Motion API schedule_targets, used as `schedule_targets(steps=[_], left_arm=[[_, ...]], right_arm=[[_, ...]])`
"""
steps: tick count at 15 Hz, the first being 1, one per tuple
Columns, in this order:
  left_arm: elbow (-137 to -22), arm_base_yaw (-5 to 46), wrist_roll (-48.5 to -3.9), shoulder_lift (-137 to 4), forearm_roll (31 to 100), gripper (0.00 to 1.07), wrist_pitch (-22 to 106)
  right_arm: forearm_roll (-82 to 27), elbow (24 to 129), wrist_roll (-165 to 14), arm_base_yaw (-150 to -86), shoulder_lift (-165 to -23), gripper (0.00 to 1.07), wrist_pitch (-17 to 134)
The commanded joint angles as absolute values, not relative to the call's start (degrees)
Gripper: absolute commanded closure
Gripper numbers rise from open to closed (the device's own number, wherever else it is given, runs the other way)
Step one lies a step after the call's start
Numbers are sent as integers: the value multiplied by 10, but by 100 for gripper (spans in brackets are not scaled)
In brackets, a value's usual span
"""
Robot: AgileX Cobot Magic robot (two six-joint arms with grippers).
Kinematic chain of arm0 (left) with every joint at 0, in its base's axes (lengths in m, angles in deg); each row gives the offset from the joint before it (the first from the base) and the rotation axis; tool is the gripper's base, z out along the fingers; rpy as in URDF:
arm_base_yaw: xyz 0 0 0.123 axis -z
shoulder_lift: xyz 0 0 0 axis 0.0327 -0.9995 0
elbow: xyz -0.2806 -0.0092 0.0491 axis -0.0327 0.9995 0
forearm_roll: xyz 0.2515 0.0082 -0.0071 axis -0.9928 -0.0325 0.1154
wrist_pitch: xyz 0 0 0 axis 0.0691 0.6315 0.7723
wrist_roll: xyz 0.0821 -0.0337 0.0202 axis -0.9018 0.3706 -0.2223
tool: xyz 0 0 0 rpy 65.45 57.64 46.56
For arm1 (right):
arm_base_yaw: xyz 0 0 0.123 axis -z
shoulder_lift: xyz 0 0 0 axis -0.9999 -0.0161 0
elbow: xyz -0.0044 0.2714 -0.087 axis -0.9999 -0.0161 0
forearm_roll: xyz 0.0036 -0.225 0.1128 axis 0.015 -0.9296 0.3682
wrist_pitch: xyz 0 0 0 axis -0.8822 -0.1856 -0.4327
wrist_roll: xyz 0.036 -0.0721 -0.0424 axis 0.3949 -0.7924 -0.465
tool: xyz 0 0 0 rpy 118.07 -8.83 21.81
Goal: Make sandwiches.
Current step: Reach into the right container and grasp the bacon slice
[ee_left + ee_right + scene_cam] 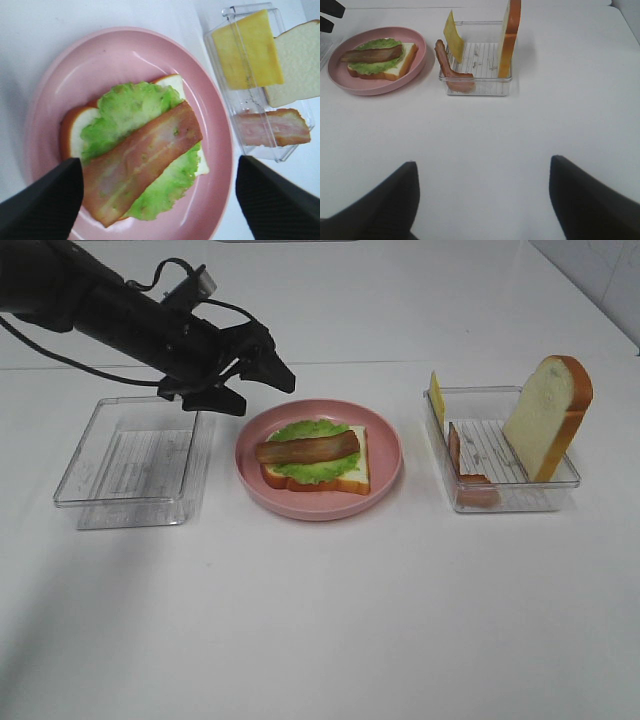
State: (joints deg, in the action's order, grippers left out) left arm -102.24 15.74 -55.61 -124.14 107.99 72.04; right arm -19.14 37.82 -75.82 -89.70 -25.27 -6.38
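On the pink plate (385, 455) lies an open sandwich (315, 457): a bread slice, a green lettuce leaf and one bacon strip (142, 160) on top. My left gripper (255, 382) is open and empty, hovering just above the plate's far left rim. In the right clear tray (500, 495) a bread slice (548, 415) stands upright, a yellow cheese slice (437, 397) leans at the far left corner and another bacon strip (470, 478) leans at the left wall. My right gripper (482, 200) is open and empty over bare table, well short of that tray; it is out of the exterior high view.
An empty clear tray (135, 462) sits left of the plate, under my left arm. A seam runs across the white table top behind the trays.
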Motion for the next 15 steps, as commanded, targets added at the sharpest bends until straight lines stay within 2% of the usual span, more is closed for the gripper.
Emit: schedule_targets(steps=[1,2,3,4,5,6,7,11,15], left_arm=[[-1026,159,-469,-1185,958,27,699],[-1026,159,-432,-1161,907,27,705],[-1026,159,-417,-1151,888,27,711],[-1026,159,-380,-1114,817,27,744],[-1026,159,-380,-1114,817,27,744],[-1026,159,-342,-1074,754,27,798],[-1026,159,-281,-1023,694,27,853],[-1022,159,-224,-941,631,27,944],[-945,159,-224,-854,613,27,968]], right_arm=[[-190,376,-765,-893,-243,37,-57],[-190,376,-765,-893,-243,37,-57],[-190,376,-765,-893,-243,37,-57],[-190,376,-765,-893,-243,37,-57],[-190,376,-765,-893,-243,37,-57],[-190,376,-765,-893,-243,37,-57],[-190,376,-765,-893,-243,37,-57],[-190,376,-765,-893,-243,37,-57],[-190,376,-765,-893,-243,37,-57]])
